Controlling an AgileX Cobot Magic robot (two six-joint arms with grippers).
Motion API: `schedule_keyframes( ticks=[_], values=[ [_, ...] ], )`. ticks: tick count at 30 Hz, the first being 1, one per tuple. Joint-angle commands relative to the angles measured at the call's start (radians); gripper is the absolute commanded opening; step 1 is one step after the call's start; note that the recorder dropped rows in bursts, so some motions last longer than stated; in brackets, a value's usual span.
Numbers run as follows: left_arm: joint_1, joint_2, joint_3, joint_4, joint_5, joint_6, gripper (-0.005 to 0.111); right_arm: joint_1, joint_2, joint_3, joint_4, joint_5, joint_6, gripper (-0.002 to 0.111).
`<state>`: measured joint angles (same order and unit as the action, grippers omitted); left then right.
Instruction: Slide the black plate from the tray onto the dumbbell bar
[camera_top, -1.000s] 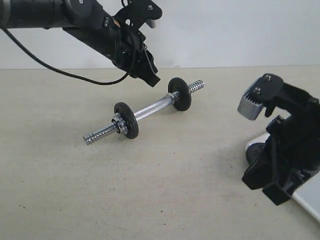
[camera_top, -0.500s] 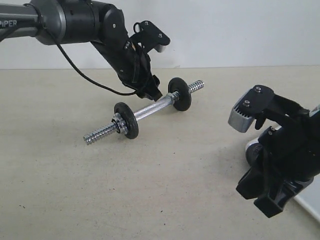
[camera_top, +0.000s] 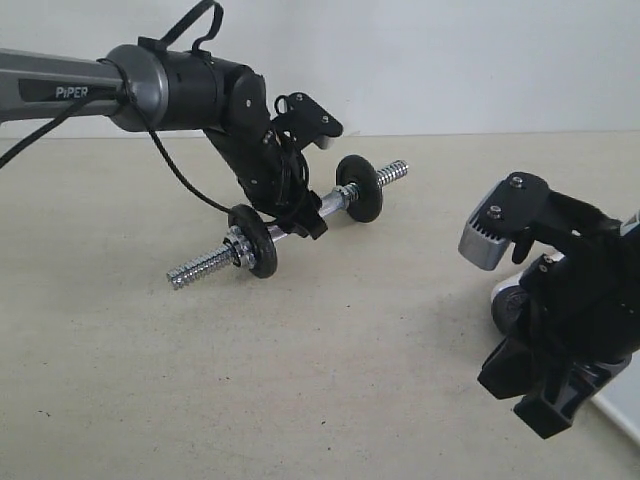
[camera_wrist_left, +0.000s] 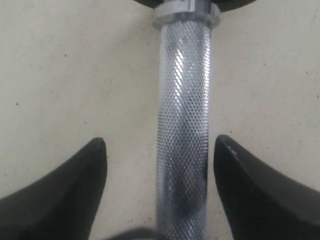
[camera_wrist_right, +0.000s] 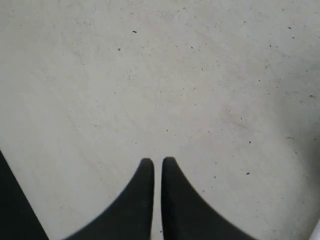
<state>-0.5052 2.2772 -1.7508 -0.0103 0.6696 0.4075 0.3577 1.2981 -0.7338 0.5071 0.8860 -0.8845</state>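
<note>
Two black discs (camera_top: 253, 240) on the knurled chrome bar (camera_wrist_left: 182, 100), sitting inside my spread left gripper (camera_wrist_left: 160, 141); right gripper (camera_wrist_right: 157, 161) pinched together above speckled beige table (camera_wrist_right: 150, 75), white wall (camera_top: 480, 60).

You'll find the bar (camera_top: 205, 266) lying on the bench (camera_top: 350, 380) at centre left, the left pincer (camera_top: 305, 222) straddling it between the discs (camera_top: 258, 245); at lower right, the right pincer (camera_top: 548, 420) stands before the tray (camera_top: 617, 408).

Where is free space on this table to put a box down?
Free: the table in front of the dumbbell bar, toward the camera; also the strip between it and the right gripper. Crowded: the shaft, straddled by the open left gripper, and the tray by the right gripper.
</note>
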Motion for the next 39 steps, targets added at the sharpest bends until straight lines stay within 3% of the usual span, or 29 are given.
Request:
schedule_keyframes(
  ticks=[1, 6, 8, 12, 24, 32, 39],
  values=[
    [-0.008, 0.035, -0.006, -0.006, -0.017, -0.011, 0.057, 0.001, 0.000, 0.003, -0.015, -0.006, -0.007, 0.001],
    [-0.008, 0.058, -0.006, -0.016, -0.021, -0.011, 0.052, 0.001, 0.000, 0.003, -0.017, -0.024, -0.011, 0.001],
    [-0.008, 0.058, -0.006, -0.016, -0.014, -0.006, 0.043, 0.001, 0.000, 0.003, -0.017, -0.042, -0.011, 0.001],
    [-0.008, 0.058, -0.006, -0.014, 0.009, 0.029, 0.005, 0.001, 0.000, 0.003, -0.017, -0.058, -0.011, 0.001],
    [-0.008, 0.045, -0.006, -0.014, 0.015, 0.039, 0.004, 0.001, 0.000, 0.003, -0.028, -0.101, -0.007, 0.001],
    [-0.008, -0.014, -0.006, -0.052, -0.122, 0.022, 0.004, 0.001, 0.000, 0.003, -0.050, -0.130, 0.013, 0.001],
    [-0.008, -0.074, -0.006, -0.059, -0.141, 0.043, 0.004, 0.001, 0.000, 0.003, -0.075, -0.167, 0.019, 0.001]
  ],
)
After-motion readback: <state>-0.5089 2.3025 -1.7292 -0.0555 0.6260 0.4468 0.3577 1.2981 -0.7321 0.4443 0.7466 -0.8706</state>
